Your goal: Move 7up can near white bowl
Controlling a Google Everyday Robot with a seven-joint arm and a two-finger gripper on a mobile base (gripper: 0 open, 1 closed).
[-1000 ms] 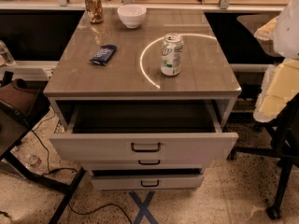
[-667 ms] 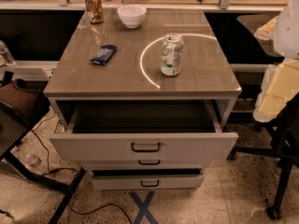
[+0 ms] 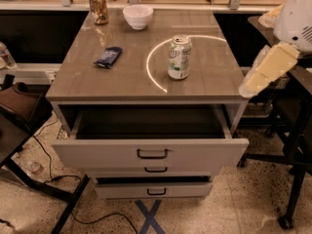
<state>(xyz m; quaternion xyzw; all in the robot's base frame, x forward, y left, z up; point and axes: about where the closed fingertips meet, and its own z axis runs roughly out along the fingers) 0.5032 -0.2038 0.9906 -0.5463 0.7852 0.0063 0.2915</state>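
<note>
The 7up can [image 3: 179,57] stands upright on the right-middle of the grey table top [image 3: 126,74], inside a bright arc of reflected light. The white bowl [image 3: 138,16] sits near the back edge of the table, behind and to the left of the can. My gripper [image 3: 267,71], pale yellow below a white arm, hangs at the right edge of the view, beside the table's right front corner and apart from the can. It holds nothing that I can see.
A shiny gold-brown container [image 3: 99,8] stands at the back left, next to the bowl. A dark blue packet [image 3: 108,57] lies at the left middle. The top drawer [image 3: 151,152] below is pulled open, and a lower drawer [image 3: 153,189] is slightly out. Chair legs stand left and right.
My gripper has moved left, closer to the table's right edge. The can, the bowl and the other objects have not moved.
</note>
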